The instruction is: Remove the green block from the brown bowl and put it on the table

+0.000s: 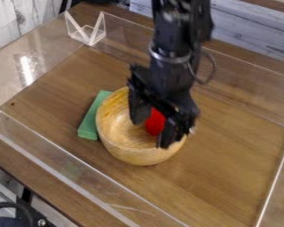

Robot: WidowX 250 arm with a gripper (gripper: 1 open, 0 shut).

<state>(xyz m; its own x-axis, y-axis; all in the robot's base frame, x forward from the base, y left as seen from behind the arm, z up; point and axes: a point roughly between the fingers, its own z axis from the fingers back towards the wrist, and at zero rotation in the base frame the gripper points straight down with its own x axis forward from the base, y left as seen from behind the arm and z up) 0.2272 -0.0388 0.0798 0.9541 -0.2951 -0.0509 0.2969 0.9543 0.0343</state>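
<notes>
The brown bowl [130,151] stands mid-table on the dark wood table [240,155]. Inside it lies a red, strawberry-like thing [158,121]. A flat green block [90,116] lies on the table against the bowl's left wall, outside the bowl, its right end hidden by the bowl. My gripper [155,122] reaches down into the bowl, open, with one dark finger [136,108] left of the red thing and the other at its right front. The black arm hides the bowl's back rim and part of its inside.
Low clear acrylic walls [61,177] edge the table on all sides. A small clear acrylic stand [85,28] sits at the back left corner. Bare tabletop lies to the right of the bowl and in front of it.
</notes>
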